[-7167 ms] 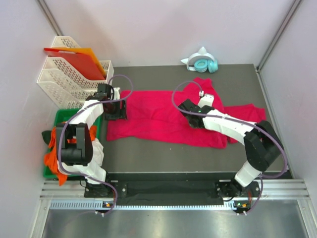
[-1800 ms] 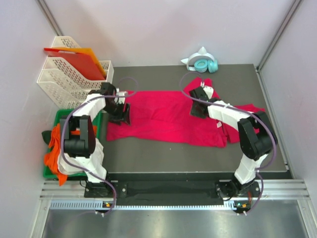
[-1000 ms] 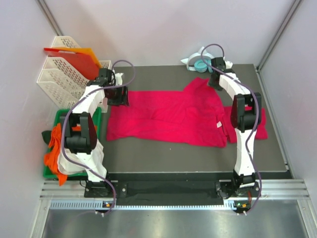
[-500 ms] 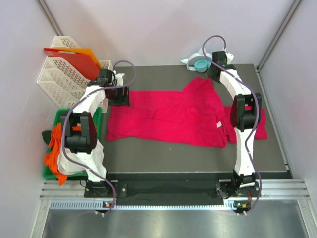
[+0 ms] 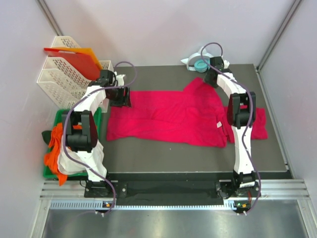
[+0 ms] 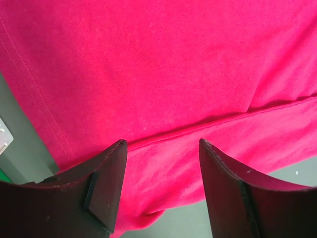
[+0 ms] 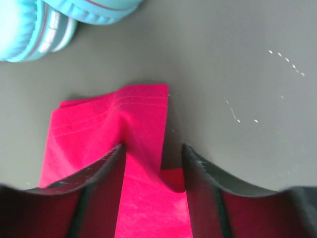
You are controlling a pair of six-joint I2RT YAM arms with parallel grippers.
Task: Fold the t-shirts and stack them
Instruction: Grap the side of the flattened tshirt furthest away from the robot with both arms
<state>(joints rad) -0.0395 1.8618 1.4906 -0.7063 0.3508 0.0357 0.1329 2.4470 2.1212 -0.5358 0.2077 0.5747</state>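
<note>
A crimson t-shirt [image 5: 168, 116] lies spread across the dark table, its white neck label [image 5: 218, 125] near the right. More crimson cloth [image 5: 257, 124] pokes out at its right edge. My left gripper [image 5: 121, 96] hovers over the shirt's far left edge. In the left wrist view it [image 6: 162, 144] is open, fingers astride a hem fold of the shirt [image 6: 163, 74]. My right gripper [image 5: 210, 79] is at the far sleeve. In the right wrist view it [image 7: 152, 148] is open, with the sleeve corner [image 7: 114, 119] between the jaws.
Teal headphones [image 5: 202, 63] [image 7: 44, 25] lie just behind the sleeve at the table's back edge. White mesh trays [image 5: 69, 79] holding red-orange sheets [image 5: 79, 62] stand at the back left. A green bin [image 5: 62, 119] with orange cloth [image 5: 54, 151] sits left of the table.
My right arm has swung from the shirt's middle out to the far sleeve, then drawn slightly back from the headphones. The left gripper has barely moved, and the shirt lies as before.
</note>
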